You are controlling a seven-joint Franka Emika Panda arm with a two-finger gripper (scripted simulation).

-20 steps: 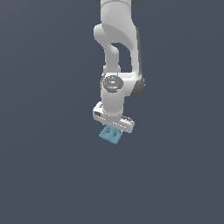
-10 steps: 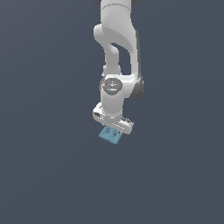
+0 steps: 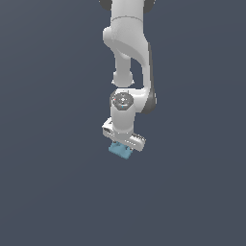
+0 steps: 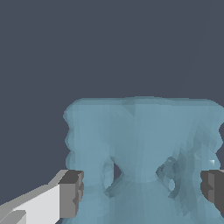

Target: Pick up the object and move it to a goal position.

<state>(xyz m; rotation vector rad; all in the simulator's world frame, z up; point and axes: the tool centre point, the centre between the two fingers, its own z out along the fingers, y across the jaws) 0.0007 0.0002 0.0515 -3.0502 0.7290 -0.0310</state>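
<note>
In the exterior view I see the white arm point(image 3: 128, 57) reaching straight down against a plain dark grey backdrop. The gripper point(image 3: 123, 142) points downward, and the teal-blue object point(image 3: 120, 150) sits directly under its crossbar, narrower than the bar and tucked between the fingers — I cannot tell from here whether it rests on anything.

In the wrist view the object fills the space between the two grey pads point(image 4: 71, 194). Both pads stand wide apart, not yet pressing against its bumpy sides, so I read the gripper as still open, not yet closed on the object.
</note>
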